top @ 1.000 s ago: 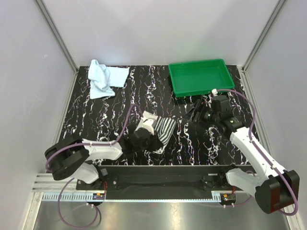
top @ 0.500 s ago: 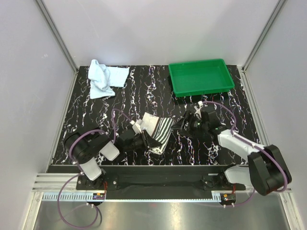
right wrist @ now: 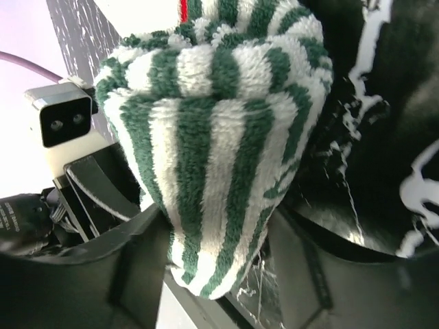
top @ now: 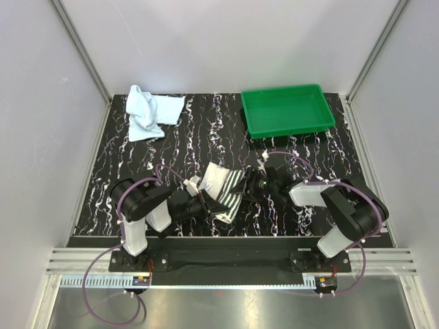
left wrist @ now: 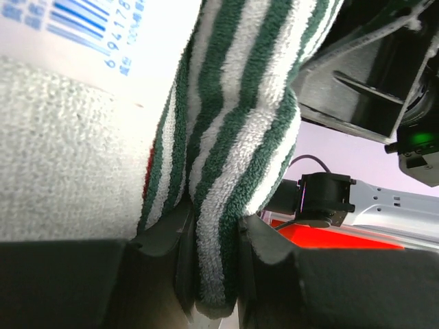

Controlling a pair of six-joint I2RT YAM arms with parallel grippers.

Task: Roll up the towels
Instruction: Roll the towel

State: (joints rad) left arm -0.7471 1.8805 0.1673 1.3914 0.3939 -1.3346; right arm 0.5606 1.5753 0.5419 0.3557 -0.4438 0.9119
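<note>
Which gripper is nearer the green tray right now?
Right. The right gripper is at the striped towel's right end, on the near side of the green tray. The left gripper pinches the towel from its left side, farther from the tray.

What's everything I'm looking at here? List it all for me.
Striped towel: one, dark green and white, bunched at the table's near middle.
Plain towel: one, pale blue, crumpled at the far left corner.
Tray: one, green, far right.
Table: one, black with white veining.
Left gripper: one, black, pinching a fold of the striped towel.
Right gripper: one, black, fingers either side of the same towel; grip unclear.
</note>
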